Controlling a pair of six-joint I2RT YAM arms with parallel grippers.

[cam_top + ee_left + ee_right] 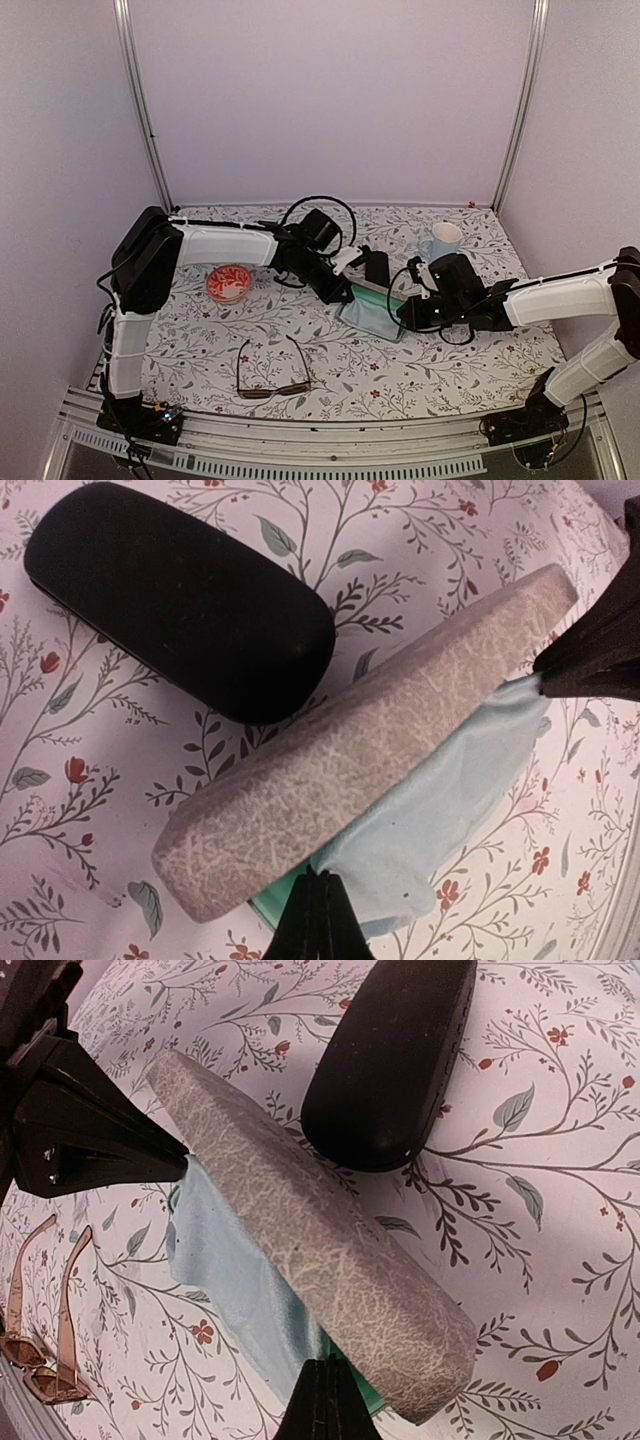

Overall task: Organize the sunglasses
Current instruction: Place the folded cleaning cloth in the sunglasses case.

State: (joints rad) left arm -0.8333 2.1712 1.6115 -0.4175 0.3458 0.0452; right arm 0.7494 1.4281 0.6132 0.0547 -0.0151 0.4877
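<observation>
I see the brown-framed sunglasses (275, 390) lying unfolded on the tabletop (450, 370), lower centre of the overhead view, well apart from both arms. The left end effector (320, 905) and right end effector (325, 1390) are each closed, pinching the light blue cloth (450, 810) inside the open grey case (370, 750).

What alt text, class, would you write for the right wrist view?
A grey rectangular case stands open around a light blue cloth pinched by the shut right gripper at the bottom and the shut left gripper at the left. A black oval case lies beside it; brown sunglasses rest at lower left.
</observation>
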